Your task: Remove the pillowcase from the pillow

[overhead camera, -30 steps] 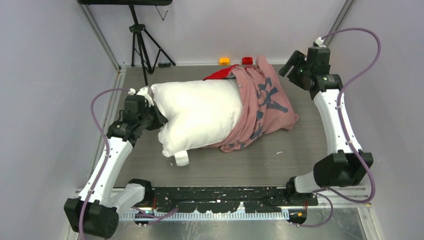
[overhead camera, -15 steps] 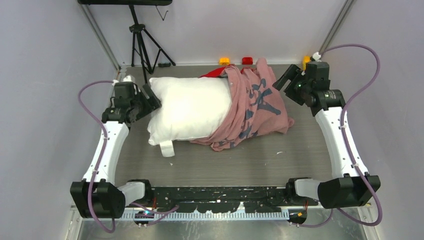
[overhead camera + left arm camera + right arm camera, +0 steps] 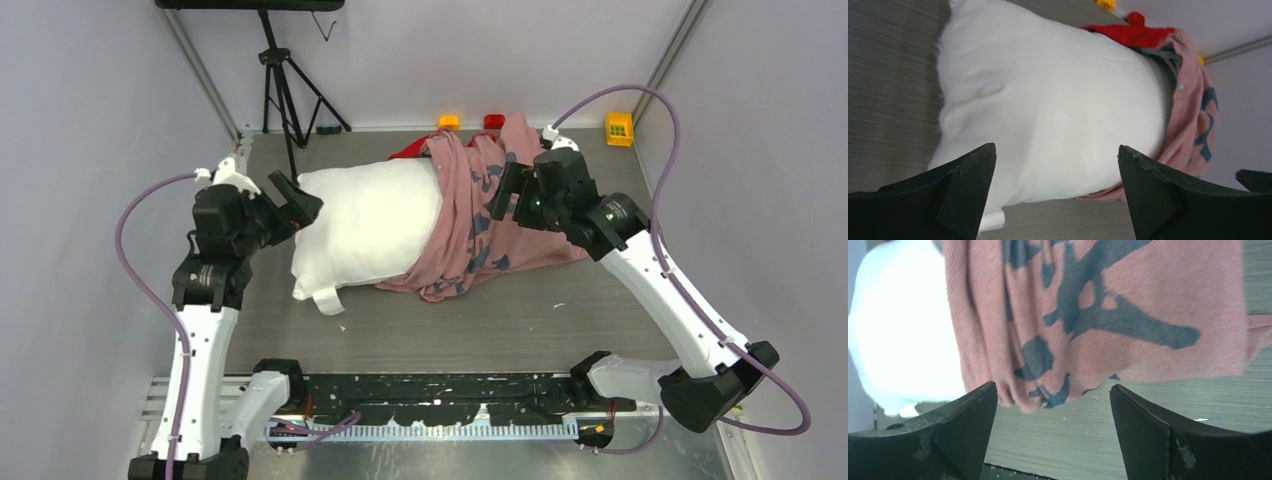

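Top external: plump white pillow (image 3: 365, 225), right end hidden in pink blotched fabric pillowcase (image 3: 480, 215) | left gripper (image 3: 1055, 147), right gripper (image 3: 1053, 386): fingers wide apart, empty

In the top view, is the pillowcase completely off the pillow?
No, the pillowcase is bunched around the right end of the pillow, and only the pillow's left part lies bare.

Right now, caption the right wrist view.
Open right gripper over the pink, blue-blotched pillowcase, white pillow showing at its edge.
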Action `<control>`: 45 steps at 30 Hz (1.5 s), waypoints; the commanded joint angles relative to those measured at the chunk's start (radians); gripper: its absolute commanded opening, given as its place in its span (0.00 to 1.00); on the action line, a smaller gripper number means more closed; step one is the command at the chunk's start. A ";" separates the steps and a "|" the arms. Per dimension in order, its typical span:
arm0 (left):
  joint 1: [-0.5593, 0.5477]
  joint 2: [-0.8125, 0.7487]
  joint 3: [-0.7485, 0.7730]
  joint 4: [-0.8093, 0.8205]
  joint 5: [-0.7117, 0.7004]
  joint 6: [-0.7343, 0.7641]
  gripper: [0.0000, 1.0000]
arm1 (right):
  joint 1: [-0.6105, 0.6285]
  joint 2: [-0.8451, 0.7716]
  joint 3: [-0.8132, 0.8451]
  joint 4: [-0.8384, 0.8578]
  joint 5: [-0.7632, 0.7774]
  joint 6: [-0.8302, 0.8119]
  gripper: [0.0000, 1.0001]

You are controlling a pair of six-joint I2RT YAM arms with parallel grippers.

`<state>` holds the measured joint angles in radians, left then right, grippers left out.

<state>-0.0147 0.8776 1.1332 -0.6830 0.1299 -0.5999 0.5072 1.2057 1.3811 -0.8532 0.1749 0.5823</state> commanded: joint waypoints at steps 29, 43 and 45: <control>-0.678 0.199 -0.103 -0.044 -0.657 0.121 1.00 | 0.534 0.260 -0.076 0.246 0.481 0.277 0.96; -0.376 0.282 -0.332 0.262 -0.266 -0.027 0.68 | 0.368 0.343 -0.160 0.270 0.393 0.264 0.65; -0.336 0.264 -0.368 0.306 -0.247 -0.036 0.50 | 0.350 0.308 -0.195 0.270 0.396 0.264 0.54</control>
<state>-0.4252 1.1446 0.8356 -0.5045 -0.1818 -0.5949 0.8997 1.5478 1.2335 -0.5919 0.5285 0.8417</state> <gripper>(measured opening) 0.639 0.612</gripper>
